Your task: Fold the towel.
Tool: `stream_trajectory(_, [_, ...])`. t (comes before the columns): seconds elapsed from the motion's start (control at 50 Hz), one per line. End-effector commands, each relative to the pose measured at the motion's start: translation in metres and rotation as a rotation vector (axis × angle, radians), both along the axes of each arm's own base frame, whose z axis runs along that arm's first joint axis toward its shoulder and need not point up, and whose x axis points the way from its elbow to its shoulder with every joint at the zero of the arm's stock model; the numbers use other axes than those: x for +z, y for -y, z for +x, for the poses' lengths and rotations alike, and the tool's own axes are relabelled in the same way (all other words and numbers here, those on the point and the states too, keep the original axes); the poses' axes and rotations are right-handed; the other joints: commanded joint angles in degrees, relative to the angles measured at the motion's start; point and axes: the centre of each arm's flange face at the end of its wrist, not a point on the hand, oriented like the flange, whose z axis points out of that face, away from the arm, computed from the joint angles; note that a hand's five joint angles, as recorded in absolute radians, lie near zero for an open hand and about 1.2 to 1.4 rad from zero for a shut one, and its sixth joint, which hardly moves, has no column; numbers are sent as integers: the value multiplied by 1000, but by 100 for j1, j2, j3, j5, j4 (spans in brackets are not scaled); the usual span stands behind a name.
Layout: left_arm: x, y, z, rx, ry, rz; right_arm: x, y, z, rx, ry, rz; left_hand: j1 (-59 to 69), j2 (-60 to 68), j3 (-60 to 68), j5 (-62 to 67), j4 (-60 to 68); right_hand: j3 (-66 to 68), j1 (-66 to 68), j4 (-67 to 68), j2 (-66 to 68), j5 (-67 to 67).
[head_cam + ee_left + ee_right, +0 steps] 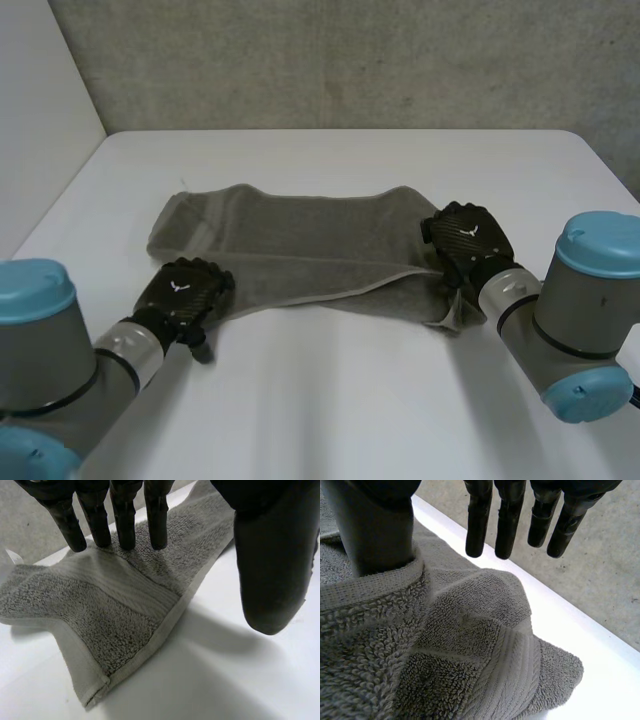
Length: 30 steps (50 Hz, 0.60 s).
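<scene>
Across the middle of the white table [330,400] lies the grey towel [300,245], likely soft, light and floppy, best pinched at its hemmed corners, where left hand [182,293] at 8 o'clock and right hand [468,242] at 3 o'clock have fingers straight, clasping nothing.

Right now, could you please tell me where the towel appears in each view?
Head view: the towel spans the table between the left hand and the right hand.
Left wrist view: it lies under the left hand's fingers.
Right wrist view: it bunches against the right hand's thumb.
Shared landmark: the white table.
</scene>
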Motion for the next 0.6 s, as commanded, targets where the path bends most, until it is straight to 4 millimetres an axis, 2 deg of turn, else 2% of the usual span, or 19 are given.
stream_trajectory(0.02, [-11, 23, -3, 40, 23, 1, 1, -2, 0, 1, 0, -1, 79, 84, -292, 14, -336, -242, -323, -436, -401, -166])
stream_trajectory(0.24, [-9, 50, -7, 82, 24, -48, 1, -4, -1, 4, -5, 0, 45, 50, -292, -19, -336, -242, -390, -436, -469, -233])
stream_trajectory(0.42, [-6, 62, -11, 81, 17, -77, 0, -6, -1, 7, -8, 3, 365, 370, -292, 300, -336, -242, -491, -436, -570, -334])
stream_trajectory(0.48, [-8, 65, -12, 75, 31, -88, 0, -6, -1, 7, -8, 3, 853, 858, -292, 788, -336, -242, -491, -436, -570, -334])
stream_trajectory(0.5, [-9, 66, -12, 68, 44, -93, 0, -6, -1, 7, -8, 3, 1586, 1590, -292, 1521, -336, -242, -491, -436, -570, -334])
stream_trajectory(0.52, [-9, 66, -12, 68, 44, -93, 0, -6, -1, 7, -8, 3, 1593, 1598, -292, 1528, -336, -242, -458, -436, -537, -301])
stream_trajectory(0.56, [-11, 69, -11, 60, 71, -106, 1, -5, -1, 5, -8, 2, 2999, 3004, -292, 2934, -336, -242, -407, -436, -486, -250])
stream_trajectory(0.58, [-11, 69, -11, 60, 71, -106, 1, -5, -2, 2, -8, 2, 3006, 3011, -292, 2941, -336, -242, -340, -436, -419, -184])
stream_trajectory(0.6, [-11, 70, -10, 60, 77, -110, 1, -5, -2, 2, -8, 2, 3539, 3544, -292, 3474, -336, -242, -340, -436, -419, -183])
